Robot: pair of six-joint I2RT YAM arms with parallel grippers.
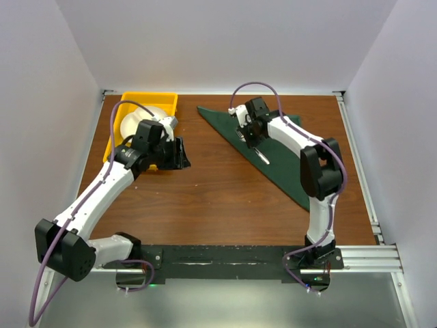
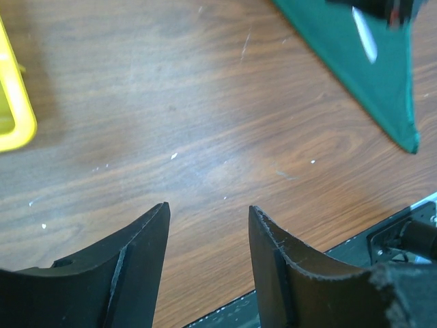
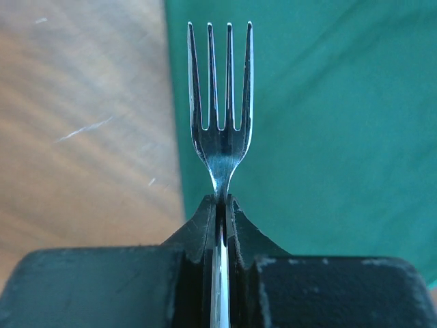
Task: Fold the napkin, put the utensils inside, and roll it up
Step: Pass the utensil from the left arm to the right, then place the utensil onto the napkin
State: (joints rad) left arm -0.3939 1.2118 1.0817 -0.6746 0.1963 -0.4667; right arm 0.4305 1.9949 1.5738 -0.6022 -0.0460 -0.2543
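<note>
You are standing mid-task: the napkin (image 1: pixel 285 169) is lying folded in a triangle on the tabletop (image 1: pixel 225 198), far right, no utensil lying on it, your right end effector (image 3: pixel 218 205) is clamping the fork (image 3: pixel 220 137) over its edge, your left end effector (image 2: pixel 208 219) is hanging apart, and rolling is pending.

I worked in a lab test cell: plain white panels (image 1: pixel 225 41) boxed in my wooden table (image 1: pixel 225 205), and aluminium rails (image 1: pixel 369 254) carried my bolted bases (image 1: pixel 317 258) at its near edge.
</note>
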